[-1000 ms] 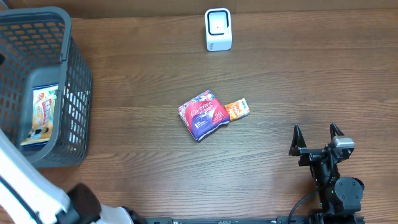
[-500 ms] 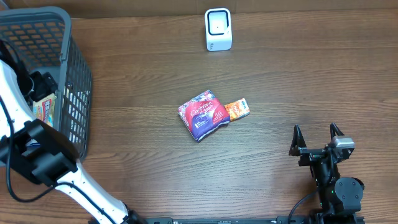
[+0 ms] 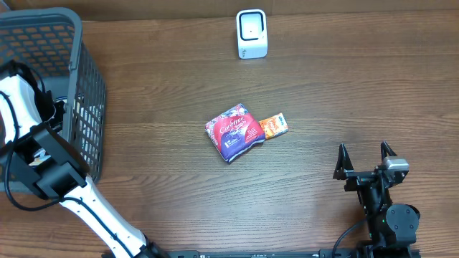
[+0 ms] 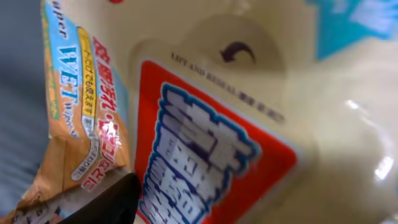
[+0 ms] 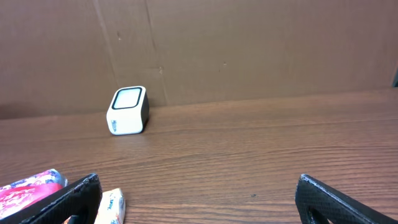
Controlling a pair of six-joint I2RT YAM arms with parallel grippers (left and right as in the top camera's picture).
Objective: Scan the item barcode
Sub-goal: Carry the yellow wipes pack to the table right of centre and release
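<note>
My left arm [image 3: 21, 100] reaches down into the grey basket [image 3: 87, 86], and its gripper is hidden there in the overhead view. The left wrist view is filled by a cream, orange and red wet-wipes pack [image 4: 249, 112]. Only one dark finger [image 4: 109, 205] shows, lying against the pack's lower left, so the jaw opening is unclear. The white scanner [image 3: 252, 34] [image 5: 128, 110] stands at the table's far edge. My right gripper [image 3: 366, 152] [image 5: 199, 199] rests open at the near right, holding nothing.
A red and purple packet [image 3: 235, 132] [image 5: 28, 186] lies mid-table with a small orange packet [image 3: 273, 126] [image 5: 111, 208] touching its right side. The basket's tall mesh walls surround my left arm. A cardboard wall backs the table.
My left arm has come down into the basket from above and now covers the pack that showed there. The right arm has not moved.
</note>
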